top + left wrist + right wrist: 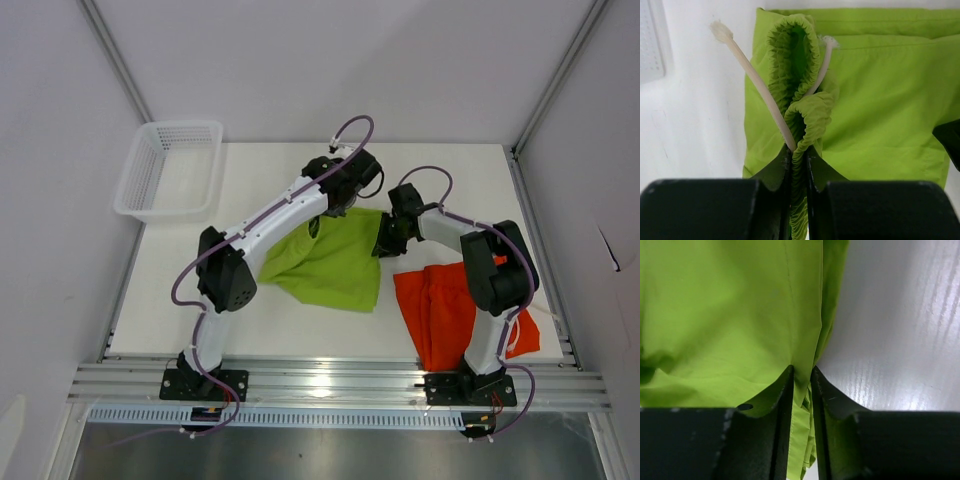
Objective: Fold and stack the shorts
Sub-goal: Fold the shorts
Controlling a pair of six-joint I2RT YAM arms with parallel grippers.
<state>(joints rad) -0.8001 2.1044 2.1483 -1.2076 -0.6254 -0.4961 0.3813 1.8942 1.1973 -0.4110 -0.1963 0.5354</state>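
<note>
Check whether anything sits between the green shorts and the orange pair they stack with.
Nothing visible. Only bare table separates the green shorts from the orange shorts; the left hand and right hand are both shut on the green fabric.

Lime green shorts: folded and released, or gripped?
Lime green shorts gripped: left gripper pinches their bunched waistband, right gripper an edge. Folded or not: cannot tell.

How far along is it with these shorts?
Partway, it seems. The orange shorts lie flat to one side, perhaps already folded. In hand: the left gripper pinches the green shorts at the waistband, the right gripper an edge. Left: finishing that fold and stacking the pair.
</note>
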